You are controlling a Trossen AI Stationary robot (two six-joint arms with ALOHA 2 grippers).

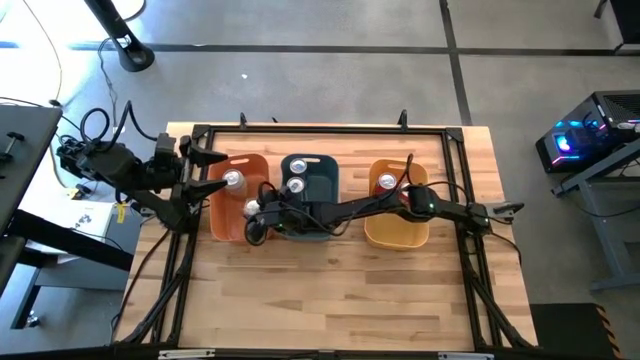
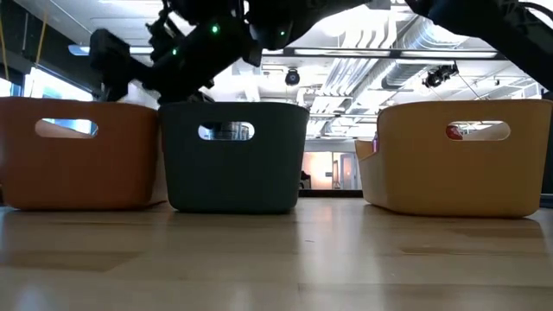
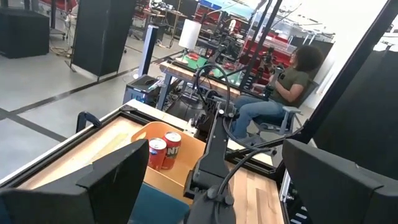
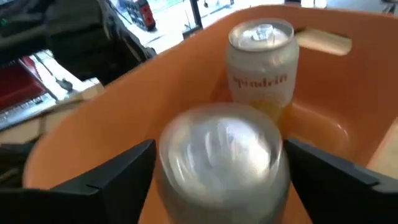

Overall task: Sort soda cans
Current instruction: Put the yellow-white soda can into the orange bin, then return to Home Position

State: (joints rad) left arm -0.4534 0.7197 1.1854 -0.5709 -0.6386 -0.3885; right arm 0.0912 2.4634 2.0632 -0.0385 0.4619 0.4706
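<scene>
My right gripper (image 4: 221, 165) reaches across from the table's right and is opening around a silver soda can (image 4: 221, 155) over the orange bin (image 1: 222, 215). A second silver can (image 4: 261, 62) stands on that bin's floor. Two silver-topped cans (image 1: 296, 176) sit in the blue-grey bin (image 1: 322, 172). Two red cans (image 3: 165, 150) stand in the yellow bin (image 1: 395, 235). My left gripper (image 1: 207, 172) waits open beside the orange bin's left wall, touching nothing. My right gripper is open around the silver can just below the top rim (image 4: 168, 155), one finger (image 4: 124, 168) on each side. The can stands upright between the fingers, top (image 1: 252, 208) facing up, inside the orange bin's rim. Its lower end is out of view.
The three bins stand in a row on the far half of the wooden table (image 1: 330, 300), orange, blue-grey, yellow from left to right. My right arm (image 1: 380, 205) stretches over the blue-grey bin. A black frame (image 1: 320, 128) edges the table. A person (image 3: 280, 93) sits beyond it.
</scene>
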